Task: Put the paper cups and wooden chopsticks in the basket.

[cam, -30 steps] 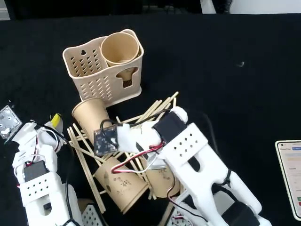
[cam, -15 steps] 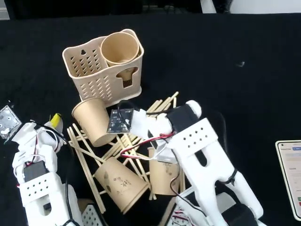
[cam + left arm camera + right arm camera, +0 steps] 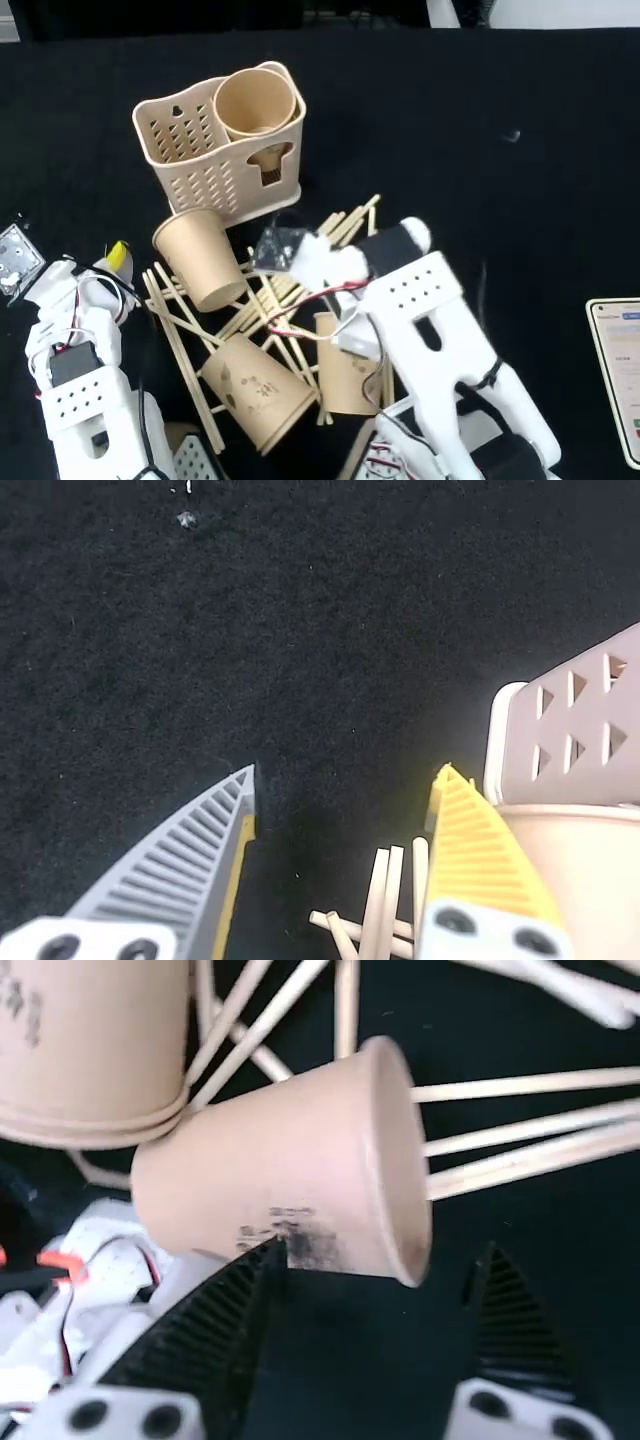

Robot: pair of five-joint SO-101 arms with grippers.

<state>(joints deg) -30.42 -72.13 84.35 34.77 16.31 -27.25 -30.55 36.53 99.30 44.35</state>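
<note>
Inside the basket point(image 3: 215, 165), toward the far side of the black counter point(image 3: 500, 190), one upright cup point(image 3: 255, 100) already stands. Just in front of the basket a fallen cup point(image 3: 200, 258) lies on its side. Nearer the arms, a printed cup point(image 3: 255, 392) and a second low cup point(image 3: 343, 375) lie among the scattered chopsticks point(image 3: 335, 228).

The right end effector point(image 3: 383, 1258) has its jaws spread wide — the second low cup lies just ahead of them, ungripped. Over the last second this arm's wrist has swung a little to the right, uncovering more of the second low cup; the cups themselves have not shifted.

The left end effector point(image 3: 346, 775), also wide and holding nothing, sits low at the counter's near left. From the high view the right fingers are hidden under the wrist — and a lit screen point(image 3: 615, 375) is cut by the edge.
</note>
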